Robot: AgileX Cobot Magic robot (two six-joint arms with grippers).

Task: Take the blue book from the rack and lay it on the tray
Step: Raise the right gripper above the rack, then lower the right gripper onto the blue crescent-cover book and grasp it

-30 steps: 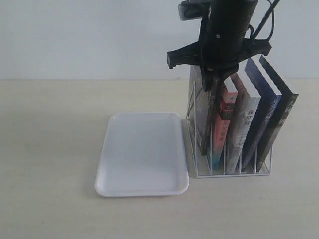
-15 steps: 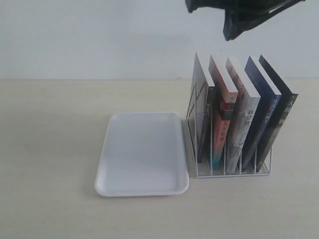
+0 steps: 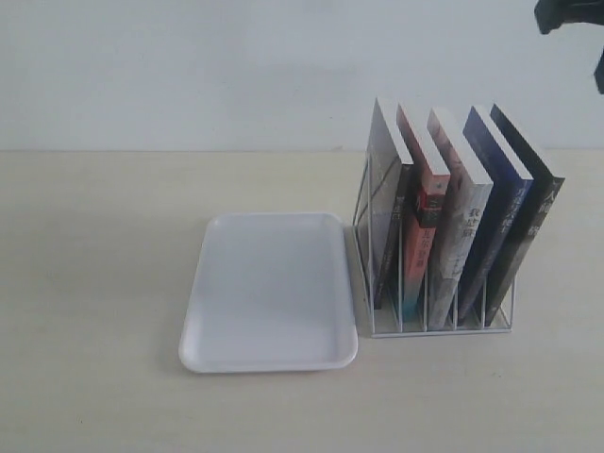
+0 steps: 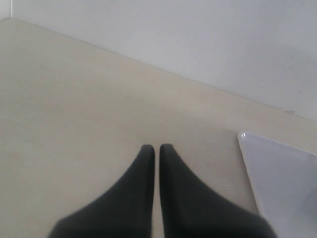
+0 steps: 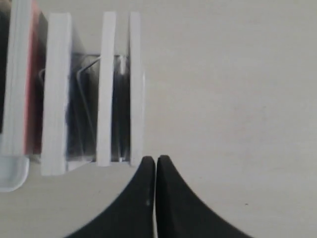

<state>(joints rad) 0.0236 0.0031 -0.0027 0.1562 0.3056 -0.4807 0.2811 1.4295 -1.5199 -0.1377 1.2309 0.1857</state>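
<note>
Fingers first: the left fingers (image 4: 141,173) are closed, tips together with only a hairline seam between them. They hold nothing and hang over bare surface. The right fingers (image 5: 143,181) are likewise pressed shut and empty. They sit above the books, with the tips near the top edge of an end book, though I cannot tell how far above it they are.

From the exterior camera, the blue book (image 3: 503,231) stands in the rack (image 3: 434,329), in the fourth slot counted from the tray side. It leans the same way as its neighbours, between a pale white-spined book (image 3: 462,231) and a dark book (image 3: 533,231) at the far end. A red-spined book (image 3: 425,236) and a book with a pale cover (image 3: 382,179) fill the two slots nearest the tray. The tray (image 3: 271,288) lies flat just beside the rack and carries nothing.

The surface (image 3: 104,283) is a pale beige top, and a plain white wall (image 3: 189,66) runs behind it.

Only a dark scrap of the right arm (image 3: 566,14) shows, cut off at the upper corner of the exterior view; the left arm is out of that frame. The left wrist camera catches just one corner of the tray. From the right wrist camera the books show mostly white page edges, so I cannot pick out the blue one there.
</note>
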